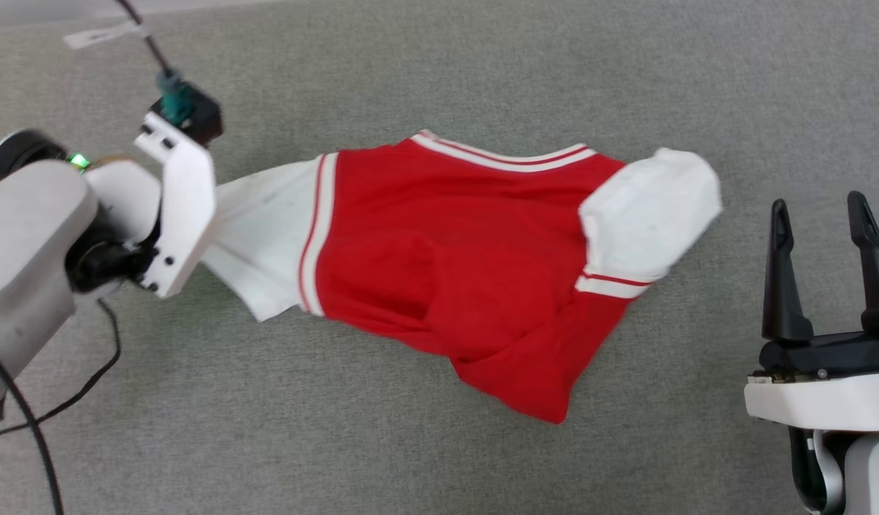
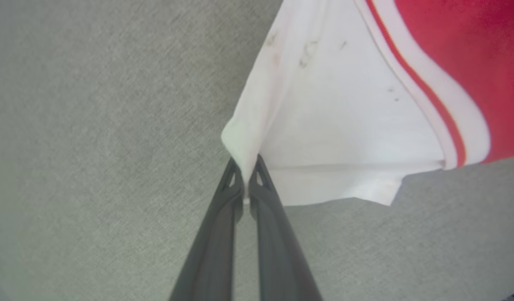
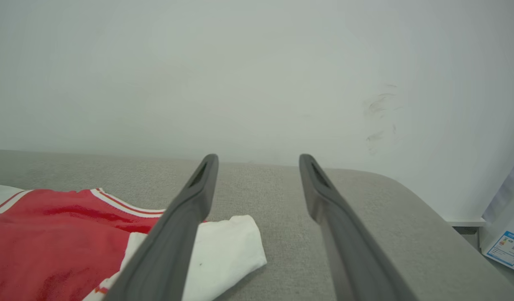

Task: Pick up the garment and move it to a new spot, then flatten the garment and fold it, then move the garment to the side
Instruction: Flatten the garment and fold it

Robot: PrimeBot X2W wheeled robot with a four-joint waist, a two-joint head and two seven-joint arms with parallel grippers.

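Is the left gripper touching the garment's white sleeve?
Touching. The left wrist view shows the left gripper shut on the garment, with white sleeve cloth pinched between its fingertips.

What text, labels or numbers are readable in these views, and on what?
Nothing can be quoted; no text is legible.
Blue-and-white label on the white object at the right edge of the right wrist view: small print and a code square, too small to read.
White tag on the black cable in the head view: blurred, no text readable.
Garment: no print or numbers visible, striped trim only.
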